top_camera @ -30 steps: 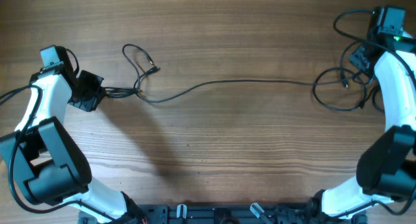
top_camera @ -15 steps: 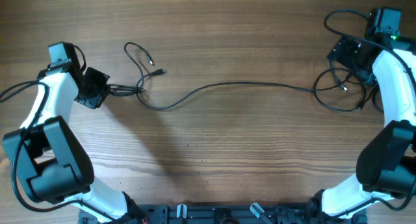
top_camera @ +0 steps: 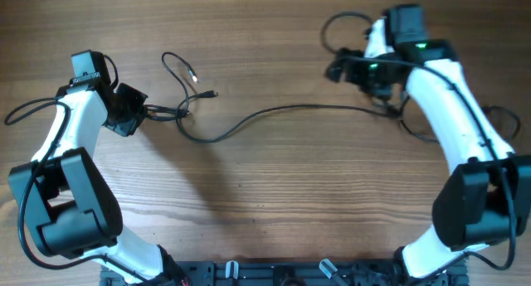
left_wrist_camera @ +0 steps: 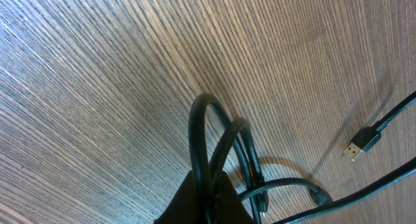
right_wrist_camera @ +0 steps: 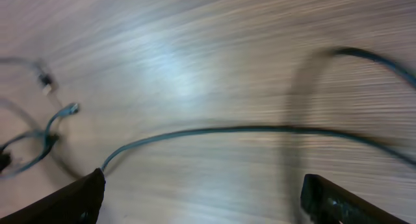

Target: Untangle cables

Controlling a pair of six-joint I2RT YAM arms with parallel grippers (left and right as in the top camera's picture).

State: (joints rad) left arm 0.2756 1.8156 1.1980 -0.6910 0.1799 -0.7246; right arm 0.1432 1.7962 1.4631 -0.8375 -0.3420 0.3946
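The cables are thin black cords spread across the wooden table. My left gripper is shut on a bunch of loops at the left. In the left wrist view its fingers pinch these loops, which arch up from the wood. A small loop and a plug lie just beyond, and the plug has a pale tip. One long cord runs right toward more loops. My right gripper hovers open above that cord, holding nothing.
The thicker robot wires curl by the left arm and near the right arm. The arm bases stand at the front edge. The right wrist view is blurred by motion.
My right gripper has opened and swung left from the far right edge toward the table's middle. The left gripper has shifted slightly right and back, dragging its loops and the long cord along.
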